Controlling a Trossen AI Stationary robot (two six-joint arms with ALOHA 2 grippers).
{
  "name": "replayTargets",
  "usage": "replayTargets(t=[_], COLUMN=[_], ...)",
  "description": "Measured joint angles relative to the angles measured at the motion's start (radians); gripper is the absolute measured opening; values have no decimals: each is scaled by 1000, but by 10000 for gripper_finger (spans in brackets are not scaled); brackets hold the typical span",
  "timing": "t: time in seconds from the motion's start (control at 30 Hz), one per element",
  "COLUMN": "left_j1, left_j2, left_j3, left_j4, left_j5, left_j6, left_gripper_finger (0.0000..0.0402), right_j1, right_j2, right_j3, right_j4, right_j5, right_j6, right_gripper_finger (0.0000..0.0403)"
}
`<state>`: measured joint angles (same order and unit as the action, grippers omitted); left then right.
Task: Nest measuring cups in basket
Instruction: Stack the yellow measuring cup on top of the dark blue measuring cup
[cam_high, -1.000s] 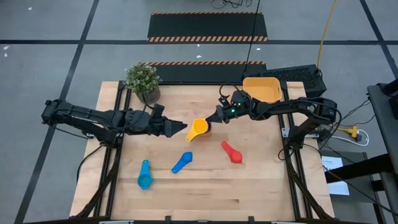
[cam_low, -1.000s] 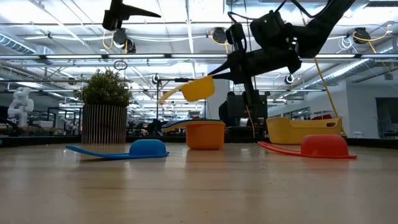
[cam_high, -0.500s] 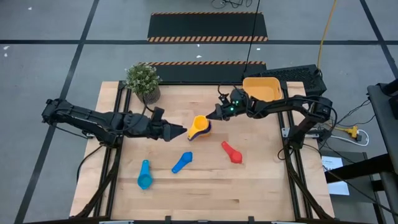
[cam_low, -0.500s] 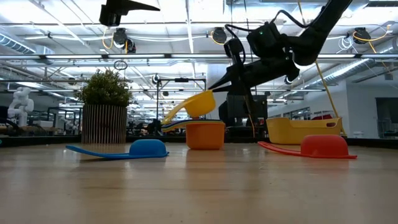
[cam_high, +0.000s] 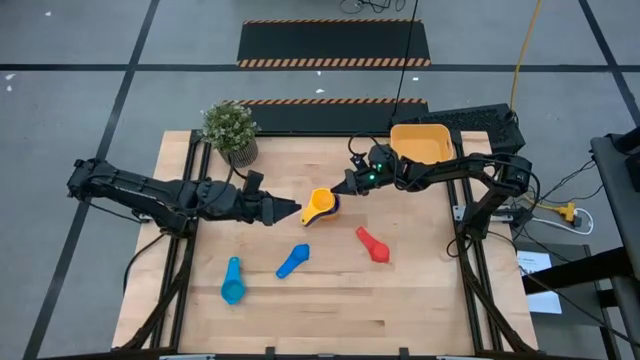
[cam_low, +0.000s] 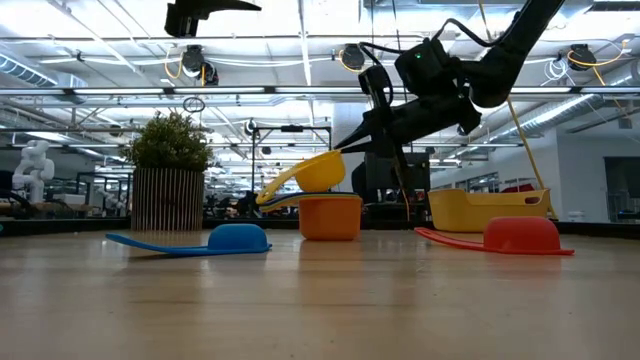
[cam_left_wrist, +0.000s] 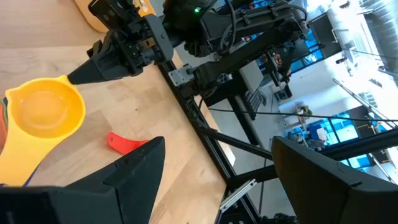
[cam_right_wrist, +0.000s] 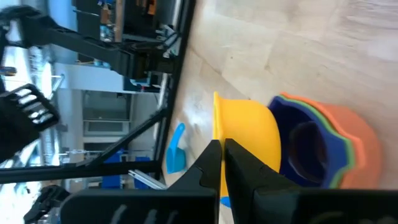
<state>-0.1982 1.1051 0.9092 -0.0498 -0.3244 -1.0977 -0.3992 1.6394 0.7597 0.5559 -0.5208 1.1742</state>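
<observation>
Holding the yellow cup (cam_high: 319, 203) by its rim, the right pincer (cam_high: 349, 188) is clamped shut, with the cup just above the orange stack (cam_low: 330, 216) at centre frame of the counter (cam_high: 400, 290). Left pincer (cam_high: 292, 210) hovers open beside it, empty. Basket (cam_high: 422, 144) sits upper right.

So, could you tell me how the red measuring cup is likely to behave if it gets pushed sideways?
The red measuring cup lies bowl-down on bare wood, so it would probably slide rather than roll. Its long flat handle likely makes it pivot when nudged off-centre. It looks like thin plastic, so probably light and stiff.
</observation>
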Motion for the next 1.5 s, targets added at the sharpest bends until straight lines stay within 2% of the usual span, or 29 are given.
replayTargets(t=[0.4,0.9,1.17,1.33,1.5], left_j1=[0,0,0,13,45], left_j2=[0,1,1,1,1], left_j3=[0,0,0,0,0], left_j4=[1,2,-5,-131,-244], left_j5=[-18,-27,-43,-45,-45], left_j6=[-4,-3,2,-34,-83], left_gripper_finger=[296,296,296,296,296], right_j1=[2,2,0,-9,-40], right_j2=[0,1,0,-19,-111], right_j3=[0,-1,-1,-1,-1], right_j4=[-39,-135,-167,-197,-298], right_j5=[50,55,55,55,87], right_j6=[-26,-68,-104,-114,-157], right_gripper_finger=[3,100,118,119,119])
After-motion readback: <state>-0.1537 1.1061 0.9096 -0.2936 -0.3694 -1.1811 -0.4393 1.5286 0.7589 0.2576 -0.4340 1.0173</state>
